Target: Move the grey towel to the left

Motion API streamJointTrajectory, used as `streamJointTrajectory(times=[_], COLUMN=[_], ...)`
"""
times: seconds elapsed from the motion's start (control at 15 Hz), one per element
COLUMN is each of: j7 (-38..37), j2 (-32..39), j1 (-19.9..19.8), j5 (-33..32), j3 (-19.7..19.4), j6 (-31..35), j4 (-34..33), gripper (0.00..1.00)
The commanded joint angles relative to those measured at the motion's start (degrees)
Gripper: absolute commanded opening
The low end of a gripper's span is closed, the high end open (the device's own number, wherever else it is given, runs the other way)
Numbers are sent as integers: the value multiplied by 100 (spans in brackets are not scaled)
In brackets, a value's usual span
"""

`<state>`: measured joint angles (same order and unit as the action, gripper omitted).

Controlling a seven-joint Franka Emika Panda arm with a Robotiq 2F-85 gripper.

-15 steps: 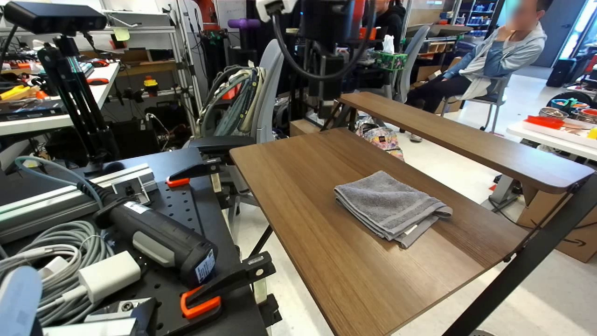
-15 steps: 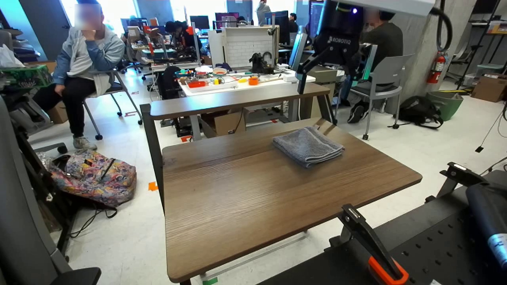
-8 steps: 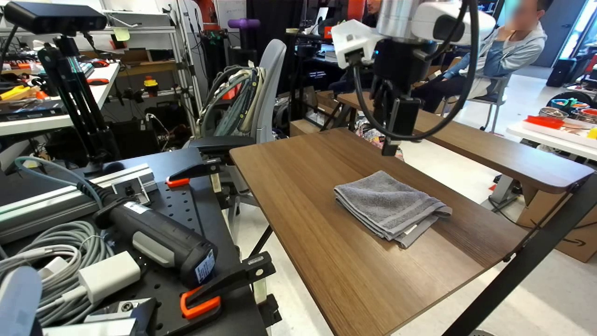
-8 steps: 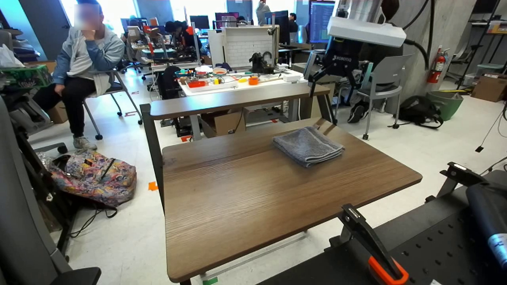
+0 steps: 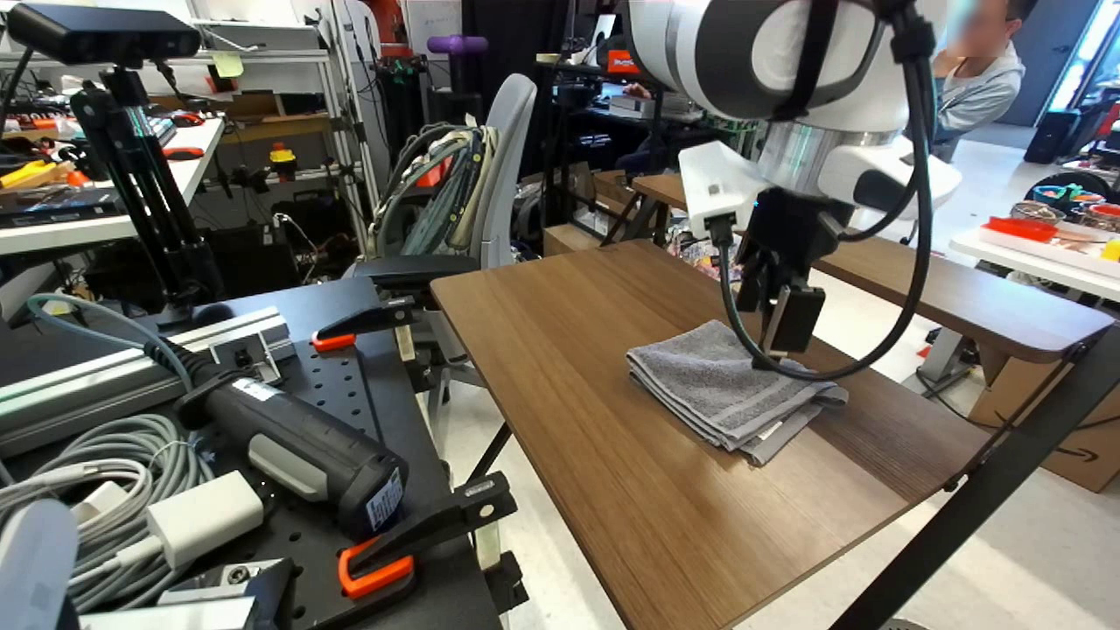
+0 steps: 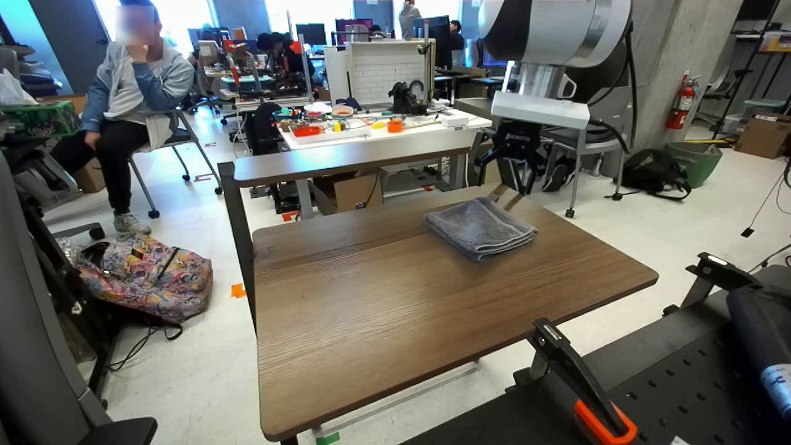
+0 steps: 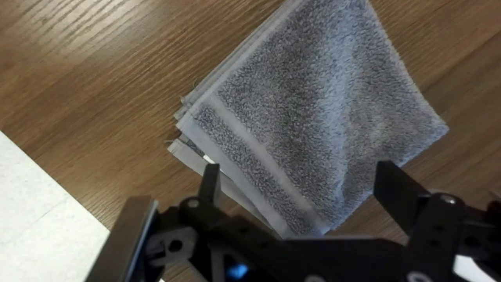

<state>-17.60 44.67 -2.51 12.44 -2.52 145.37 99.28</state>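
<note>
You are on the approach, by my judgement: the grasp and the leftward carry are yet to come. The gripper (image 7: 298, 168) hangs above the table (image 6: 346, 321), its fingers (image 7: 391, 188) spread wide and holding nothing. In an exterior view, the towel (image 6: 479, 228) lies folded flat on the table, off its middle toward the far long edge, and the fingers look clear of it. The wrist view shows a banded corner (image 7: 299, 213) between the fingers, so that looks your likely pinch. Next, come right down to the table, squeeze enough layers to keep the fold together, then take it toward the table's left, once you've settled whose left is meant.
</note>
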Motion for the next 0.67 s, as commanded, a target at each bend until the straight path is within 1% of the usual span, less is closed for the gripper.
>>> streamJointTrajectory(times=[0.0,0.27,0.6], j7=[-175,-139,-178], j2=[736,1149,1502], j1=[119,234,554], j5=[-93,-174,-447], j3=[-112,-103,-137], j6=[-322,-537,-966], j4=[-868,-1217,-1433], gripper=[100,100,100])
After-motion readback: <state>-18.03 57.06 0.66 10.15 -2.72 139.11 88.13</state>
